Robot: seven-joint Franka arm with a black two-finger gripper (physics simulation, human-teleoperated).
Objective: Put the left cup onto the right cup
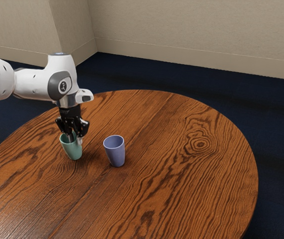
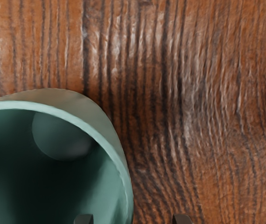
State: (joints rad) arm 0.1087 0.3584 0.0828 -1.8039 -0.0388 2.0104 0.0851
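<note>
A green cup point(image 1: 72, 148) stands on the round wooden table point(image 1: 182, 149), toward the exterior view's left. A blue-purple cup point(image 1: 114, 150) stands upright a short way to its right, apart from it. My gripper point(image 1: 72, 134) is down at the green cup's rim, pointing downward. In the wrist view the green cup point(image 2: 53, 172) sits just under the hand, its inside and bottom showing. My gripper point(image 2: 133, 219) is open and straddles the cup's wall: one fingertip point(image 2: 84, 218) is inside the cup, the other outside, with a gap to the wall.
The table's wood grain spreads wide to the exterior view's right and front. Dark blue carpet point(image 1: 261, 114) surrounds the table, and beige walls stand behind it.
</note>
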